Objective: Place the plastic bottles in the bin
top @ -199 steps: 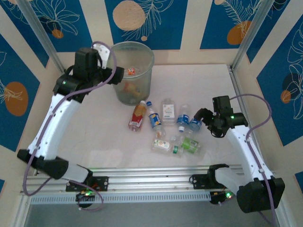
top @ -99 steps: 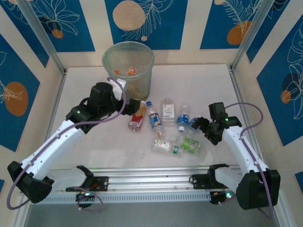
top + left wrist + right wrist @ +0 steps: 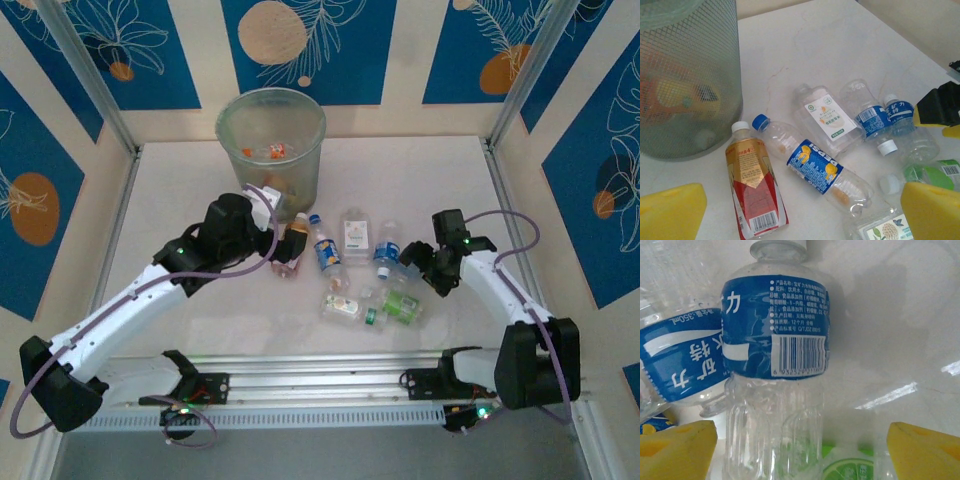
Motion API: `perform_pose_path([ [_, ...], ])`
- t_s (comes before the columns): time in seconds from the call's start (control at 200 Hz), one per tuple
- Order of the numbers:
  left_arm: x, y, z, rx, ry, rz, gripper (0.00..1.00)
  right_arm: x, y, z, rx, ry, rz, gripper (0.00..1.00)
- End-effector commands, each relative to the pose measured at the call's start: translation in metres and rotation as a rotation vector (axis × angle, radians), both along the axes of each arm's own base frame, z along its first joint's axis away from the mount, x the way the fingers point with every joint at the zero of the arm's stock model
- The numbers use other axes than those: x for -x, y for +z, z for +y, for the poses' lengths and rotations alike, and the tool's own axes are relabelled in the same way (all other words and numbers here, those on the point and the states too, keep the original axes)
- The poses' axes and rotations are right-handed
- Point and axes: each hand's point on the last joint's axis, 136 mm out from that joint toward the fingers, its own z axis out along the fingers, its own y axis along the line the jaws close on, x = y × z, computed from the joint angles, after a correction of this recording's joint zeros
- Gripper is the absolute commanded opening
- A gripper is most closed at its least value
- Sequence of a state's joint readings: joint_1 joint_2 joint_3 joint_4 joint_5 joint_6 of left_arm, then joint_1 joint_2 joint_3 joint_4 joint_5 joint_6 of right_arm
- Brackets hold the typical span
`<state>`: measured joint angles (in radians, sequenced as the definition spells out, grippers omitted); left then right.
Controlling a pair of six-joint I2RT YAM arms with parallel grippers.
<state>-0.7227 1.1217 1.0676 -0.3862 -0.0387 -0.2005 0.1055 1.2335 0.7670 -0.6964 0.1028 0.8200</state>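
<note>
A translucent grey-green bin point(image 3: 300, 175) stands at the far edge of the bench point(image 3: 200, 180), left of its middle, with at least one orange-labelled bottle point(image 3: 277, 152) visible inside near the rim. The other plastic bottles point(image 3: 355, 237) lie loose on their sides around the bench's middle and towards its right edge. The left tool point(image 3: 288, 240) hangs just in front of the bin with its yellow pads point(image 3: 670, 212) spread wide and nothing between them. Below it, in the left wrist view, are a red-labelled bottle point(image 3: 752, 185) with a white cap and, just beside it, a blue-capped Pepsi bottle point(image 3: 812, 167). A white-labelled bottle point(image 3: 827, 117) lies beyond the Pepsi bottle. The mesh-patterned wall of the bin rises close on the red-labelled bottle's far left side, and blurred orange and yellow shapes show through it. The right tool point(image 3: 413, 265) sits low over the right end of the cluster, jaws apart and astride a blue-labelled bottle point(image 3: 775, 340). One pad point(image 3: 680, 450) is just beside the bottle's clear body and the other stands well clear of it, so no grip shows. A second blue-labelled bottle point(image 3: 675, 365) leans against the first, and a green-labelled bottle point(image 3: 402, 305) lies nearer the bench's front edge.
</note>
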Motion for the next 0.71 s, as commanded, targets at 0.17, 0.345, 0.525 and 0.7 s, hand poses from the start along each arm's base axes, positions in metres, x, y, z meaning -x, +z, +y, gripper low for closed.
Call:
perform_pose_path([
  [0.17, -0.007, 0.004, -0.001, -0.007, 0.019, -0.044, 0.99, -0.02, -0.006, 0.006, -0.016, -0.005, -0.014, 0.87],
  [0.345, -0.009, 0.005, -0.001, -0.006, 0.026, -0.048, 0.99, -0.023, -0.014, 0.001, 0.01, -0.016, -0.003, 0.82],
  [0.525, -0.011, 0.008, 0.0, -0.01, 0.035, -0.059, 1.0, -0.031, -0.019, -0.007, 0.03, -0.036, -0.006, 0.78],
  [0.7, -0.012, 0.01, 0.001, -0.014, 0.041, -0.064, 1.0, -0.036, -0.026, -0.012, 0.047, -0.04, 0.007, 0.76],
])
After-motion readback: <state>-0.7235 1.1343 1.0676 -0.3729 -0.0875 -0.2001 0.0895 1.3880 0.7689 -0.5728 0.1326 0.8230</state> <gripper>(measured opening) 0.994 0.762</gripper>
